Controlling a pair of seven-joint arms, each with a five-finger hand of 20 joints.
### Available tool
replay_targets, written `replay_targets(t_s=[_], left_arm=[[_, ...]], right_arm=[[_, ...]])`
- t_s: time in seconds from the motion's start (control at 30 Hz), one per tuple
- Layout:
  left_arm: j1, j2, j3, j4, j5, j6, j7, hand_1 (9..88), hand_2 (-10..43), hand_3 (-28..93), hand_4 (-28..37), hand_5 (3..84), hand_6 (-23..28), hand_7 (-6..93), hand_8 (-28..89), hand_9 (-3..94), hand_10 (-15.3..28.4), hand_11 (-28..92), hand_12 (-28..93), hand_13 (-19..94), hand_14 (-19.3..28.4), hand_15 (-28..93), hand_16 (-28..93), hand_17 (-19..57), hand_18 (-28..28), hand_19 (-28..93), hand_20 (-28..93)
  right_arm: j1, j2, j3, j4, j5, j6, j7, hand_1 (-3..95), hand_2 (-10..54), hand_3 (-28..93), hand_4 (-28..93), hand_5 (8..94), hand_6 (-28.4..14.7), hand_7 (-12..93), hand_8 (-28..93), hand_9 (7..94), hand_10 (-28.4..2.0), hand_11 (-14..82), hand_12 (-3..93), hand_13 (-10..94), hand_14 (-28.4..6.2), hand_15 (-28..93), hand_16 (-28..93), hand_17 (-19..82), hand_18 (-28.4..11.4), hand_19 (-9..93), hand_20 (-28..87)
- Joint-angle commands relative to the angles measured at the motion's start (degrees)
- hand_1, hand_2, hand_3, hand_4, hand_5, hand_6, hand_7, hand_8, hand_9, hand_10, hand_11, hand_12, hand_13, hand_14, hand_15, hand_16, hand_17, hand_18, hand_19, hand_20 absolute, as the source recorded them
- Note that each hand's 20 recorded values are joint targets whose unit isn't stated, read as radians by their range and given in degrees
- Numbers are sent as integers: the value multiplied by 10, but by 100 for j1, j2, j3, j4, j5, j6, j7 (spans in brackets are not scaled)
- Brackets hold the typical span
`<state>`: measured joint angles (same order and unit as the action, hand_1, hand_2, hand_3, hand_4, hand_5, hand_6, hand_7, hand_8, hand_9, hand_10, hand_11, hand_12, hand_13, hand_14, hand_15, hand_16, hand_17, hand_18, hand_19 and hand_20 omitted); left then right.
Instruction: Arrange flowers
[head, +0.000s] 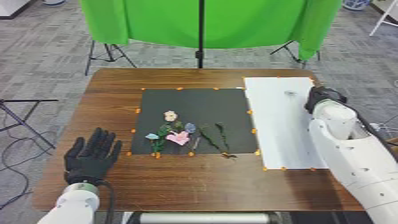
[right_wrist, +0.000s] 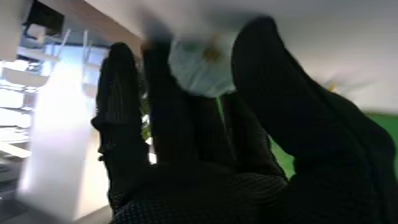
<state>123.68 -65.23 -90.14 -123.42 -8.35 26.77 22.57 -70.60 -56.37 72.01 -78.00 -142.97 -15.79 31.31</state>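
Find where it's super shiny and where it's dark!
Right wrist view: white glare on the left, with the right hand looking nearly black against it. Head view: the white sheet looks bright; the brown wooden table looks darker beside the right arm.

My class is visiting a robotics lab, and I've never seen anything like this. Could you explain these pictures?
The machine is a robot with two white arms, each ending in a black-gloved hand. One picture comes from a camera on its head, looking down at the brown table; the other comes from its right wrist, so that glove looms large.

On the table are a dark mat and a white sheet. Lying on the mat are a pink flower, a few other small blooms and green stems. The left hand is open beside the mat. The right hand, at the sheet's far right, seems to hold a pale flower.
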Motion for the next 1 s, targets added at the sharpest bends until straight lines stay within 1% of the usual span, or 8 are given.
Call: replay_targets(t_s=[0.03, 0.2, 0.4, 0.7, 0.8, 0.83, 0.9, 1.0], left_arm=[[11, -41, 28, 3, 269, 560, -97, 292, 154, 822, -283, 519, 120, 160, -105, 432, 168, 313, 115, 320, 178, 493, -100, -76, 151, 437, 174], [23, -61, 15, 5, 153, 426, -126, 292, 156, 823, -283, 529, 125, 161, -105, 439, 173, 321, 113, 320, 181, 498, -103, -77, 154, 442, 173], [88, -24, -55, -6, -47, 298, -35, 293, 158, 822, -283, 530, 125, 162, -105, 439, 173, 323, 110, 320, 182, 502, -106, -77, 154, 446, 171], [125, 7, -88, -3, -10, 188, -79, 293, 158, 822, -283, 527, 123, 161, -105, 438, 172, 323, 110, 320, 180, 501, -107, -77, 153, 447, 168], [79, 30, -41, -47, 487, 679, -164, 293, 159, 822, -283, 526, 123, 161, -105, 438, 172, 321, 110, 320, 180, 502, -107, -77, 153, 447, 167], [99, 31, -37, -43, 524, 639, -164, 293, 159, 822, -283, 527, 123, 162, -105, 438, 172, 321, 110, 320, 180, 501, -107, -78, 154, 447, 166], [154, 27, -83, -57, 296, 474, -145, 292, 159, 823, -283, 529, 125, 163, -105, 438, 174, 322, 110, 319, 181, 501, -108, -78, 155, 448, 166], [129, 21, -56, -35, 294, 456, -154, 292, 159, 822, -283, 529, 126, 163, -106, 438, 175, 324, 110, 318, 181, 503, -108, -78, 155, 448, 166]], right_arm=[[-678, 98, -116, 168, -287, 1611, -45, 657, -95, 585, -282, 674, -7, 183, -63, 796, -110, 109, 337, 715, -54, 332, 333, 371, -208, 887, 361], [-701, 203, -211, -131, -157, 2040, -195, 669, -95, 660, -283, 744, 3, 261, -14, 847, -103, 155, 431, 749, -47, 407, 392, 388, -200, 909, 393], [-737, 528, -594, -1510, 50, 2282, -830, 649, -95, 706, -283, 749, 2, 286, -25, 851, -106, 159, 432, 747, -51, 424, 385, 393, -207, 910, 394], [-825, 736, -1369, -3311, 369, 1246, -1663, 645, -95, 711, -283, 729, -3, 282, -30, 833, -108, 158, 432, 728, -53, 429, 379, 380, -208, 910, 394], [-796, 620, -1729, -3196, -671, 1441, -2131, 637, -95, 708, -283, 725, -5, 277, -32, 827, -110, 153, 426, 722, -54, 428, 376, 375, -212, 907, 392], [-762, 549, -1836, -3148, -814, 1423, -2208, 635, -95, 707, -283, 722, -7, 274, -33, 826, -111, 152, 423, 721, -55, 427, 375, 373, -214, 906, 392], [-627, 367, -2037, -3072, -879, 1166, -2222, 628, -95, 706, -283, 717, -8, 266, -36, 823, -110, 149, 419, 716, -56, 426, 373, 368, -216, 904, 392], [-415, 155, -2294, -2882, -1009, 1032, -2251, 623, -95, 707, -283, 709, -7, 256, -36, 813, -110, 146, 417, 709, -58, 424, 372, 362, -219, 901, 391]])
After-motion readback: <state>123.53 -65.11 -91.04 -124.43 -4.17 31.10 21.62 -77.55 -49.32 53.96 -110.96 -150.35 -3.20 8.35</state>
